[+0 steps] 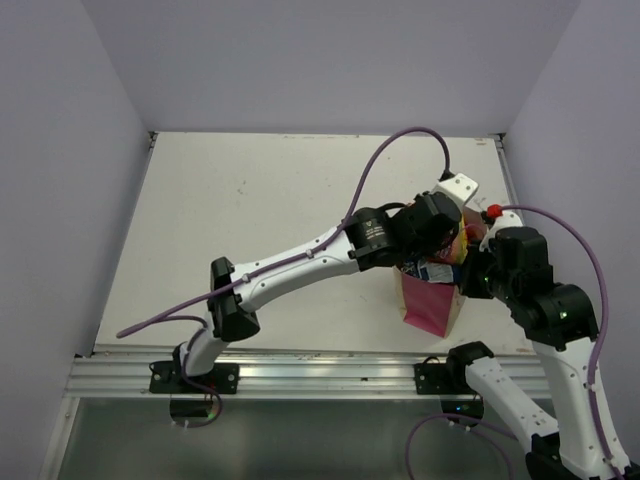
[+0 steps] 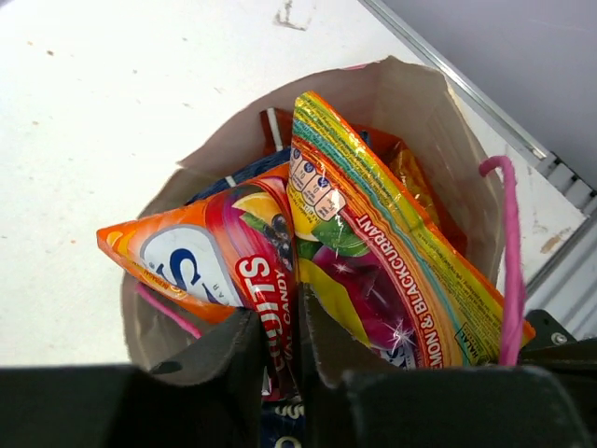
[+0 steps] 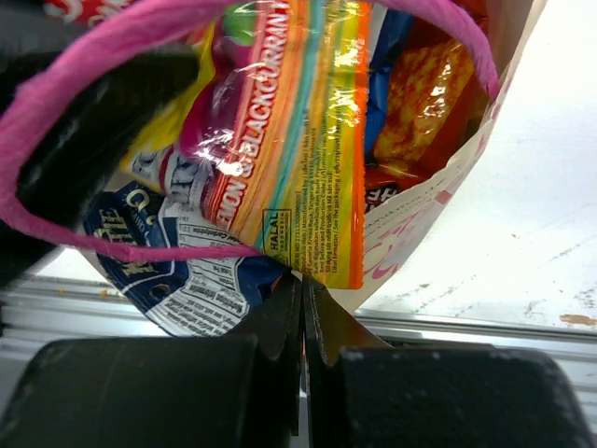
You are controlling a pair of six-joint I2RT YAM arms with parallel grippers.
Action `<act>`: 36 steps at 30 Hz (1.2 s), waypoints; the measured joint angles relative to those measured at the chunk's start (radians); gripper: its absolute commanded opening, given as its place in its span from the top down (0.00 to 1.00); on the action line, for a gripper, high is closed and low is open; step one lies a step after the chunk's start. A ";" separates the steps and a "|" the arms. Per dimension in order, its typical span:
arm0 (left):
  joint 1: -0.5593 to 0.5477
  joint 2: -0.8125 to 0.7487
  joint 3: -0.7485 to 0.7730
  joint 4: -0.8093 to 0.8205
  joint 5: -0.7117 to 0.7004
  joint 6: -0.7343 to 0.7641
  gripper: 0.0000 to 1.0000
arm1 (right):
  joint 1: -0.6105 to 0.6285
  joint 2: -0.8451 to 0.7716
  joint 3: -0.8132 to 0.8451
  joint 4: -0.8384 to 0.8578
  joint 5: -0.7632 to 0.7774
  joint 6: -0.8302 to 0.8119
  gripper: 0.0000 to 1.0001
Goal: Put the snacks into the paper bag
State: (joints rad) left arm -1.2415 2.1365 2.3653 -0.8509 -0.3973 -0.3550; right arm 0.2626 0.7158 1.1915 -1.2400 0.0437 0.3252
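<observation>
Snack packets (image 2: pixel 373 233) in the paper bag (image 1: pixel 430 305), near right corner of the table (image 1: pixel 250 200)

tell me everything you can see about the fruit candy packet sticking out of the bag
The candy packet is glossy, crinkled foil, orange and yellow with pink fruit artwork, rainbow-striped edges and "LEMON & BLACKCURRANT" print. It is folded and tilted, poking out of the open paper bag over the other packets inside. The left end effector is letting go of its lower edge.

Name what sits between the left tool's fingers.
The candy packet. The left wrist view shows it being released there by the left tool, in the mouth of the paper bag.
</observation>
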 measured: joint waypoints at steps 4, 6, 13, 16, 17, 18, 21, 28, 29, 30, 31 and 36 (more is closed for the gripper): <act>-0.008 -0.128 -0.167 0.080 -0.066 0.022 0.00 | -0.002 -0.006 0.002 0.003 0.034 0.000 1.00; -0.009 -0.214 -0.246 0.125 -0.083 0.031 0.01 | -0.002 -0.006 0.004 0.008 0.046 -0.001 1.00; -0.011 -0.465 -0.371 0.341 -0.141 0.033 0.00 | -0.002 -0.005 0.004 0.014 0.051 -0.001 1.00; -0.004 -0.539 -0.441 0.378 -0.153 0.010 0.00 | -0.002 -0.005 0.004 0.014 0.051 -0.001 1.00; 0.005 -0.545 -0.449 0.378 -0.145 -0.004 0.01 | -0.002 -0.005 0.004 0.014 0.051 -0.001 1.00; 0.013 -0.541 -0.452 0.377 -0.130 -0.023 0.00 | -0.002 -0.005 0.004 0.014 0.051 -0.001 1.00; 0.044 -0.515 -0.485 0.372 -0.070 -0.064 0.00 | -0.002 -0.005 0.004 0.015 0.051 -0.001 1.00; 0.089 -0.444 -0.633 0.333 0.077 -0.161 0.00 | -0.002 -0.005 0.004 0.015 0.052 -0.001 1.00; 0.089 -0.439 -0.642 0.329 0.089 -0.169 0.00 | -0.002 -0.005 0.004 0.015 0.052 -0.001 1.00; 0.090 -0.438 -0.649 0.326 0.100 -0.178 0.00 | -0.002 -0.005 0.004 0.015 0.052 -0.001 1.00; 0.090 -0.437 -0.656 0.327 0.110 -0.185 0.00 | -0.002 -0.005 0.004 0.015 0.052 -0.001 1.00; 0.098 -0.438 -0.694 0.352 0.149 -0.199 0.01 | -0.002 -0.006 0.004 0.015 0.052 -0.001 1.00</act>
State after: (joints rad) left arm -1.1439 1.6985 1.6711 -0.4984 -0.2485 -0.5537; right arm 0.2607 0.7101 1.1957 -1.2247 0.0959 0.3244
